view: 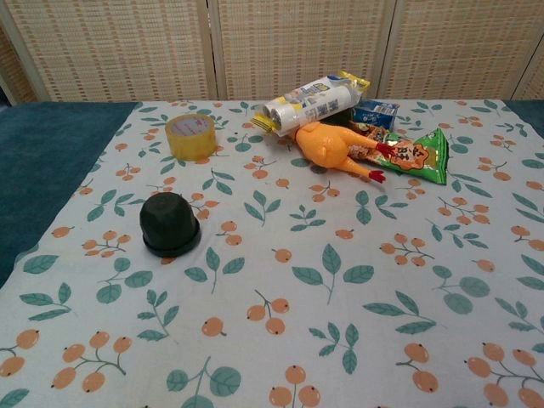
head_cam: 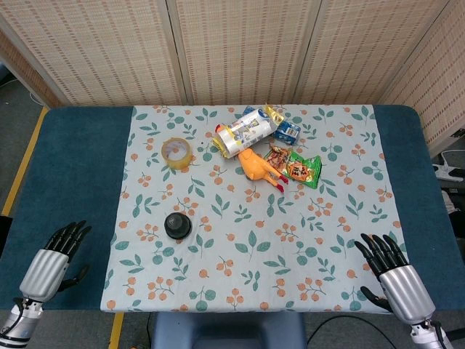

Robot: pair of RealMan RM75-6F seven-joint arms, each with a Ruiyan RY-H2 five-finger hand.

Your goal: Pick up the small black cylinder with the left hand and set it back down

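Hovering at about eight o'clock over the blue table [head_cam: 73, 167], our left hand [head_cam: 57, 252] is held open and holding nothing, its fingers apart and pointing up the table, so we are judging the pick-up as not yet begun. We are seeing the small black cylinder [head_cam: 177, 225] standing upright on the floral cloth [head_cam: 290, 240], off at the hand's two o'clock and well apart from it; the next move is calling for a reach there and a closing around its domed body. Over at four o'clock, our right hand [head_cam: 392, 267] is sitting idle, likewise open and empty.
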